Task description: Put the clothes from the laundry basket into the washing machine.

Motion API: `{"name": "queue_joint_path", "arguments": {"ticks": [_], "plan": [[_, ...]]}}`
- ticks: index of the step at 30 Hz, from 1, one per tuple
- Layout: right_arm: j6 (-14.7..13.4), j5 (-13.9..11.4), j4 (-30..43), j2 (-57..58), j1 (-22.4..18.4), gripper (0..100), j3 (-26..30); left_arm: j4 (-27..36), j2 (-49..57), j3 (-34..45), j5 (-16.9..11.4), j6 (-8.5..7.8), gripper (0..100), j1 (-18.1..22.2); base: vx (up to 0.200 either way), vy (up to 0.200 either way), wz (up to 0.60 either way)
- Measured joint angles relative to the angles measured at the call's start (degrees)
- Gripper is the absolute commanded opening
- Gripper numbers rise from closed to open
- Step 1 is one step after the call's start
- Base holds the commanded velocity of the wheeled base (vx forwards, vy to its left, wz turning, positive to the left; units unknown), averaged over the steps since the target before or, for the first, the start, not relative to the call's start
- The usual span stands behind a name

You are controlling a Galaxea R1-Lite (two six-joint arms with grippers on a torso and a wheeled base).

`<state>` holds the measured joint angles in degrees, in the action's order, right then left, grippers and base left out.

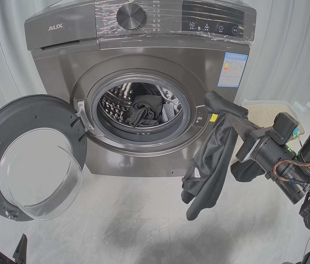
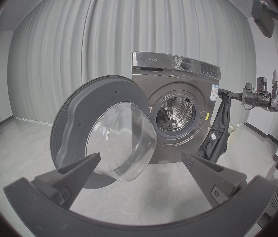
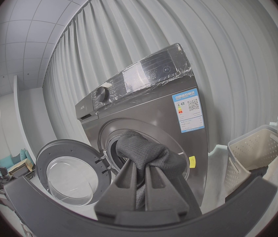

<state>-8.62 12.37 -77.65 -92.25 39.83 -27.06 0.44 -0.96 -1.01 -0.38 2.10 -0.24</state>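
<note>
Black garment (image 1: pixel 213 158) hangs clamped in right fingers (image 3: pixel 129 181) by blue label (image 1: pixel 232 69) on washing machine (image 1: pixel 63 66); left fingers (image 2: pixel 76 171) apart.

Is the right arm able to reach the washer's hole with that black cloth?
Probably yes. The door hangs wide open on the left, and nothing stands between the right gripper, shut on the black cloth, and the drum.
</note>
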Motion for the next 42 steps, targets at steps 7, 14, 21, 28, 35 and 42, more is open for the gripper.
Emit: {"name": "queue_joint_path", "arguments": {"ticks": [7,14,21,28,35,42], "plan": [[0.0,0.0,0.0,0.0,0.0,0,0.1,0.0,0.0,0.0,0.0,0.00,100,0.0,0.000,0.057,0.00],[-0.1,0.0,0.0,-0.1,0.3,0,0.3,0.0,0.0,0.0,-0.1,0.00,100,0.0,0.000,0.200,0.00],[-0.2,0.0,0.1,-0.2,1.2,0,0.3,-0.1,0.0,0.0,-0.1,-0.71,100,0.0,0.000,0.029,0.00],[-1.2,0.2,-0.1,-0.2,4.3,0,0.0,-0.1,0.0,0.0,-0.4,-1.89,100,0.0,0.000,0.000,0.00],[-1.4,0.3,-0.4,-0.9,7.0,0,-0.9,-0.1,0.0,0.0,-0.4,-2.00,100,0.1,0.000,0.000,0.00],[-1.4,0.5,-0.8,-3.1,7.9,0,-1.7,-0.1,0.0,0.0,-1.0,-2.39,100,0.1,0.000,0.000,0.00]]}}
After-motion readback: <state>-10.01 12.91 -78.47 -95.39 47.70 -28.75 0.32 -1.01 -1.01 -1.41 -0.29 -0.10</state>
